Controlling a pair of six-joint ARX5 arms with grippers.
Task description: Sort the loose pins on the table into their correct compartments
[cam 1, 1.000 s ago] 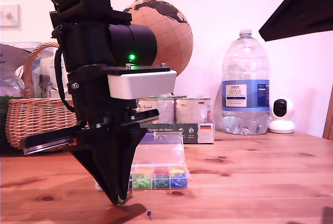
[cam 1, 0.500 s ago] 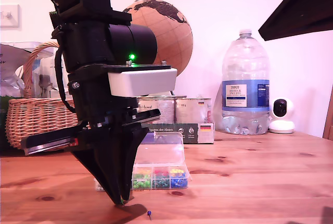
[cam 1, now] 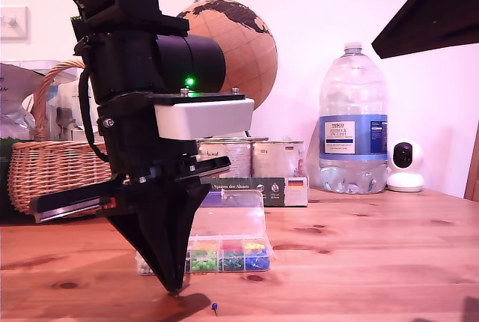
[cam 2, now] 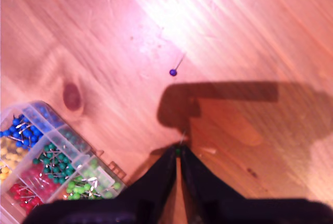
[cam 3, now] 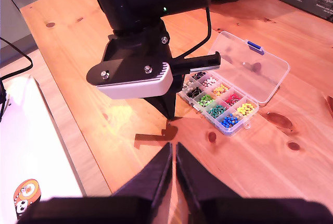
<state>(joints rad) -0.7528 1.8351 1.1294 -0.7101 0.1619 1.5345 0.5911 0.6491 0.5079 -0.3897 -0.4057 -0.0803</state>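
My first gripper (cam 1: 175, 289) tips down at table (cam 1: 359, 262), jaws pinched on green pin (cam 2: 178, 151) right at tabletop. Blue-purple pin (cam 1: 214, 308) lies loose on wood just beside tips, toward exterior view's right, apart from them. Compartments (cam 1: 224, 257) of clear box stand close behind my first gripper, lid open, coloured pins inside. My second gripper (cam 3: 173, 151) hovers high above scene, jaws pressed together, empty.
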